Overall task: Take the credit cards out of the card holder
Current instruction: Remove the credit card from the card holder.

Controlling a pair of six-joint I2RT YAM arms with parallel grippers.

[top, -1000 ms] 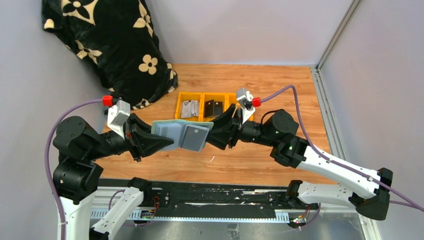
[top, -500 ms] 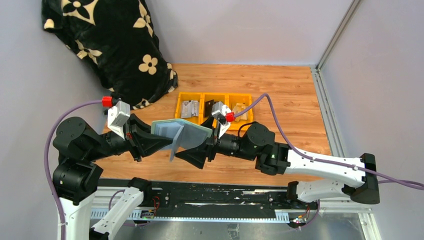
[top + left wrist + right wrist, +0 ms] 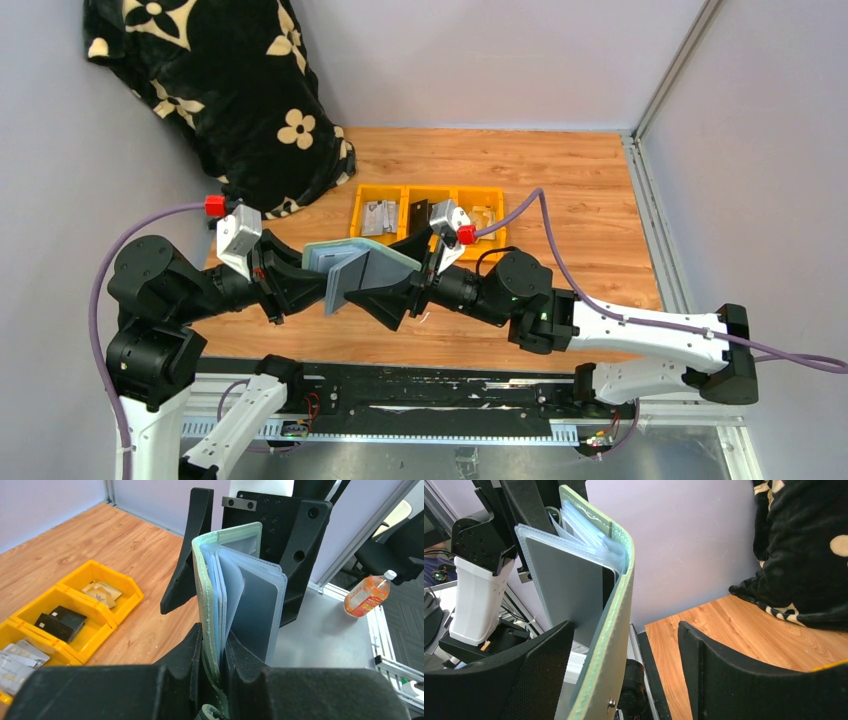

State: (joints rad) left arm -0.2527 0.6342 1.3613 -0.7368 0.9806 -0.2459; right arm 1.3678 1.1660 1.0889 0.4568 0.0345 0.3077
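Wooden table (image 3: 560, 170), far side: yellow bins (image 3: 428, 188) holding loose cards (image 3: 377, 217). Near: card holder (image 3: 350, 268) with clear sleeves (image 3: 235, 585), clamped in my left gripper (image 3: 212, 652); right gripper (image 3: 624, 670) spread wide.

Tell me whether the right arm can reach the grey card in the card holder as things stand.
Probably yes. The left end effector holds the card holder upright with its sleeves fanned open, and the right end effector, open, straddles the cover beside the grey card. Only its clear sleeve covers it.

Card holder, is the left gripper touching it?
Touching. The left wrist view shows the left gripper with both fingers pressed against the card holder, pinching its edge from both sides with no gap.
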